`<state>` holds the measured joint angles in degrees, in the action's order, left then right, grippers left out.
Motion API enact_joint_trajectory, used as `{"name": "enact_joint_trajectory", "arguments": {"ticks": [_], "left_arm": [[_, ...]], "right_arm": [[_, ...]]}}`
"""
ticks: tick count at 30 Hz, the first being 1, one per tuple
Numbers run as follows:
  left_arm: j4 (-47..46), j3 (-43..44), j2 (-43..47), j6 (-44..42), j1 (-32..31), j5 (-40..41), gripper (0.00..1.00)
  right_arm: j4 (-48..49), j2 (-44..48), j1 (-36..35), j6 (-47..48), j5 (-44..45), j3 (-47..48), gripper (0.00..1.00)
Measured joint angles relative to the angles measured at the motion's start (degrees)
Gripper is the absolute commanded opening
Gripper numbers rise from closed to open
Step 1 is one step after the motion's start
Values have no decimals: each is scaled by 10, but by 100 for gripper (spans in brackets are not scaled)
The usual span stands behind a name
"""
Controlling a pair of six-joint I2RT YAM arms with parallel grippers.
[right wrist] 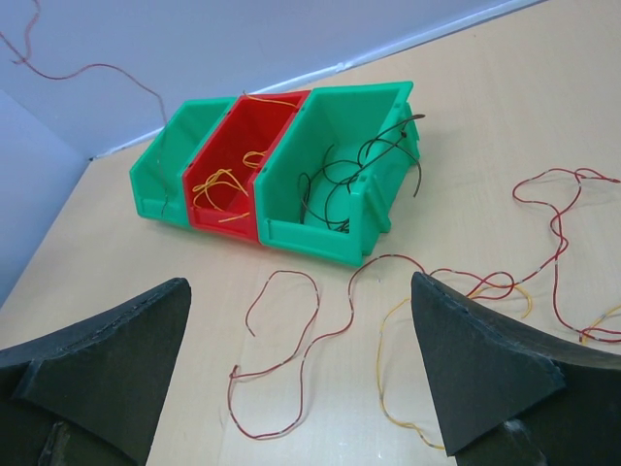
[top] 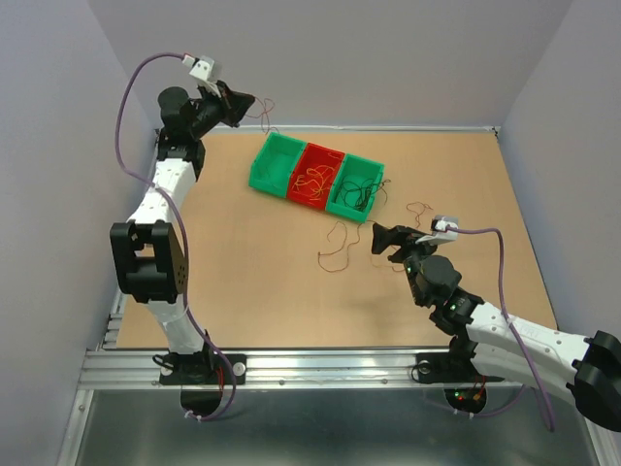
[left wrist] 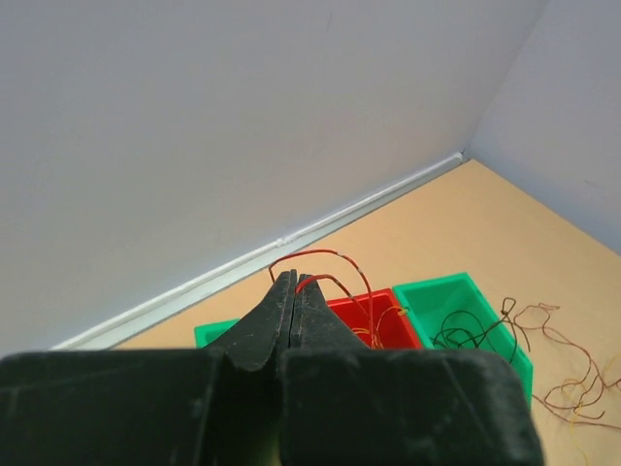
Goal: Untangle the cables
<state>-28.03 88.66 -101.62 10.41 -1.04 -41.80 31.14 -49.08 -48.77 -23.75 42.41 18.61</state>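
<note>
Across the tan wooden tabletop (top: 243,291), the biggest hazard I see is the row of three plastic bins (right wrist: 320,238), green, red and green, sitting toward the far side. Black wire loops (right wrist: 340,180) hang over the rim of the right-hand green bin, so a strand dragged past could snag them and pull them out, or shift the bins. My left gripper (top: 241,101) is raised high at the far left corner with its fingers pressed together on a thin dark-red wire strand (left wrist: 340,260). The pinch looks to be right at the tips, so I judge a jerk could let the strand slip, and if its trailing end is looped with others it would drag them up too. My right gripper (top: 383,239) hovers well above the table, fingers spread wide and holding nothing, above the loose clump of dark-red and orange-yellow cables (right wrist: 301,340) lying on the table just in front of the bins. Closing down among them could catch two strands at once and tighten the tangle.
</note>
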Motion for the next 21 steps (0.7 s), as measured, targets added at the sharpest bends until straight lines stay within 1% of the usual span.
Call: {"name": "enact_joint_trajectory", "arguments": {"ticks": [3, 6, 10, 12, 14, 16, 17, 18, 19, 21], "left_arm": [[1, -22, -14, -35, -23, 34, 0], [41, -30, -44, -80, -47, 111, 0], [165, 55, -145, -136, -66, 197, 0], [219, 59, -180, -168, -75, 238, 0], [253, 59, -201, -192, -82, 275, 0], [288, 63, -232, -221, -104, 324, 0], [307, 74, -245, -230, -114, 343, 0], [335, 109, -284, -245, -135, 376, 0], [334, 132, -308, -254, -146, 395, 0], [351, 178, -334, -265, -163, 416, 8]], "right_arm": [[0, 0, 0, 0, -3, 0, 100], [0, 2, 0, 0, -5, 0, 100], [0, 10, 0, 0, -9, 0, 100], [1, 12, 0, 0, -9, 0, 100], [1, 12, 0, 0, -10, 0, 100], [1, 11, 0, 0, -10, 0, 100], [1, 10, 0, 0, -11, 0, 100], [1, 10, 0, 0, -11, 0, 100], [1, 9, 0, 0, -11, 0, 100], [1, 8, 0, 0, -11, 0, 100]]}}
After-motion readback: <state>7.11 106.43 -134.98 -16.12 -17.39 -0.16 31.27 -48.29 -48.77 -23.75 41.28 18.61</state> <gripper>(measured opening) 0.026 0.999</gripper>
